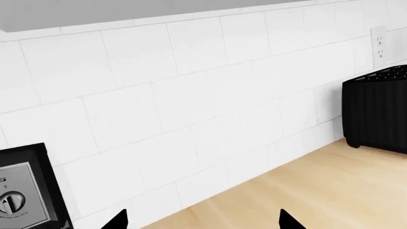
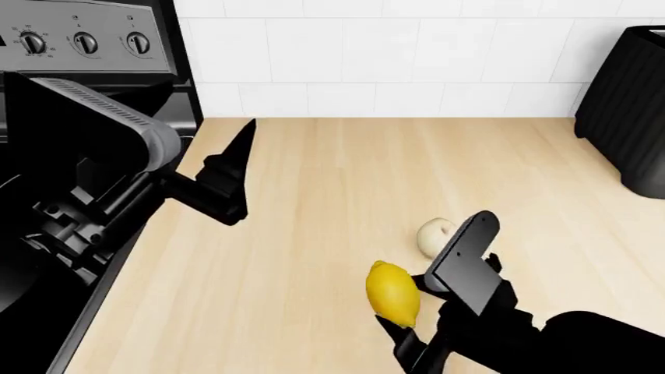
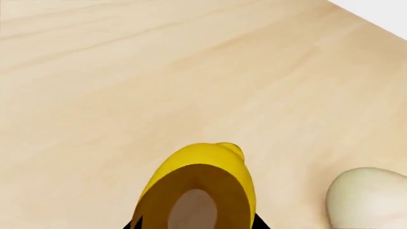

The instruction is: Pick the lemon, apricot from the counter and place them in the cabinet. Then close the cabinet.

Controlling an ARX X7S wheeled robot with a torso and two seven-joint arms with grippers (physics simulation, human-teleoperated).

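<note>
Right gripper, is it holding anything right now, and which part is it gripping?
The right gripper holds the lemon, pinched at its end nearest the robot, the far tip pointing away. The apricot lies loose on the counter. The left gripper holds nothing.

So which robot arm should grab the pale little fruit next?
The left. The right tool is already closed around the lemon, right beside the apricot. The left tool is open and empty, over the counter near the stove, though farther away.
</note>
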